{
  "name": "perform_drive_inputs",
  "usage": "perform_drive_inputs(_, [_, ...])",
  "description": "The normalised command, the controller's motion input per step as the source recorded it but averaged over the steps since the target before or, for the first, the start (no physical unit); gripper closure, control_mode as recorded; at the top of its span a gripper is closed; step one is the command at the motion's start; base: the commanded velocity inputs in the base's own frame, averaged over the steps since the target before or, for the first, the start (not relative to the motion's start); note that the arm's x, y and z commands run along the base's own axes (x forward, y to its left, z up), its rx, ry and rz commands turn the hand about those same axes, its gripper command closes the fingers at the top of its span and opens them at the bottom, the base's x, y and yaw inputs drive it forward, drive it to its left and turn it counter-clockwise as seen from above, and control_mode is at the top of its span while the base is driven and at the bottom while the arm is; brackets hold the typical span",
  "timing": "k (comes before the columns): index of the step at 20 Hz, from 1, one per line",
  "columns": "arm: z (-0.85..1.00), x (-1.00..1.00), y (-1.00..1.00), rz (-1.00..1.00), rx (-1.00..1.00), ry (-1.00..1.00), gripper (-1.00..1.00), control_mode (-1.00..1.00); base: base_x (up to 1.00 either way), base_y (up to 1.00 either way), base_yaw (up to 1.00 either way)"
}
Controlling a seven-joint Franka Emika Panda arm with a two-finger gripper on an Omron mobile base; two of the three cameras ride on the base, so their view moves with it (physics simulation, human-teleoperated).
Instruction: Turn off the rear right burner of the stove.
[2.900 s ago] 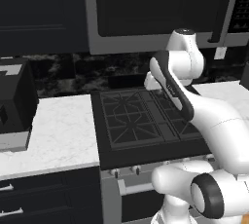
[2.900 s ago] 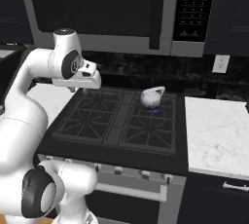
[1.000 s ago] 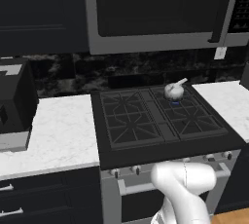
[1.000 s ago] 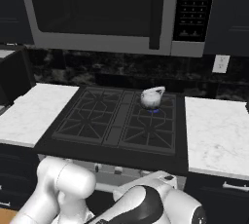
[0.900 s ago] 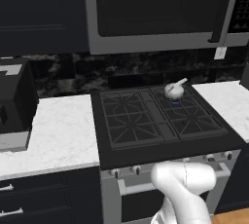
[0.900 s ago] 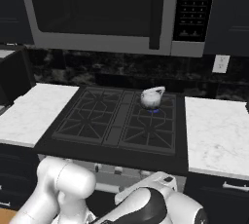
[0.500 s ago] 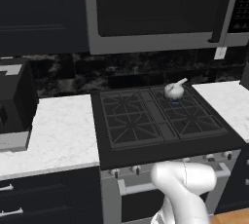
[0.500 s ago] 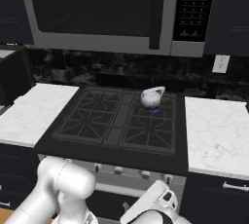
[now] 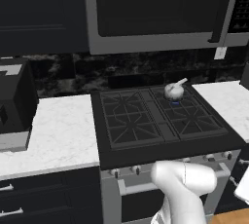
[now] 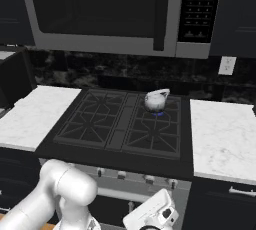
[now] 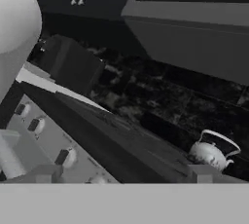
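Observation:
The stove point(image 9: 121, 150) is a wide black range with two grates. Its rear right burner point(image 9: 175, 102) shows a small blue glow under a white kettle point(image 9: 174, 90). That burner point(image 10: 159, 114) and kettle point(image 10: 156, 100) also show in the right base view. Small silver knobs point(image 10: 149, 179) line the front panel. My arm is folded down low in front of the oven, with its white hand point(image 10: 151, 215) below the knob row. In the hand view my gripper point(image 11: 124, 175) is open, fingertips wide apart with nothing between them, looking up past several knobs point(image 11: 65, 157) toward the kettle point(image 11: 211, 152).
A dark microwave point(image 10: 110, 9) hangs over the cooktop. White marble counters point(image 9: 53, 135) point(image 10: 225, 139) flank the stove, and a black appliance point(image 9: 14, 101) stands on the left one. The silver oven-door bar point(image 9: 133, 188) runs below the knobs.
The arm that stood raised over the cooktop has swung down in front of the oven. Over the last second its hand has moved into view at the right edge of the left base view; kettle and flame are unchanged.

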Motion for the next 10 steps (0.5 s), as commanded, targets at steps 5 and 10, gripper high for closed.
perform_drive_inputs(5, [-0.03, 0.61, 0.0, -0.29, -0.22, -0.12, -1.0, -1.0, 0.0, 0.0, 0.0])
perform_drive_inputs(10, [-0.3, 0.3, -0.02, -0.11, -0.27, -0.05, -1.0, -1.0, 0.0, 0.0, 0.0])
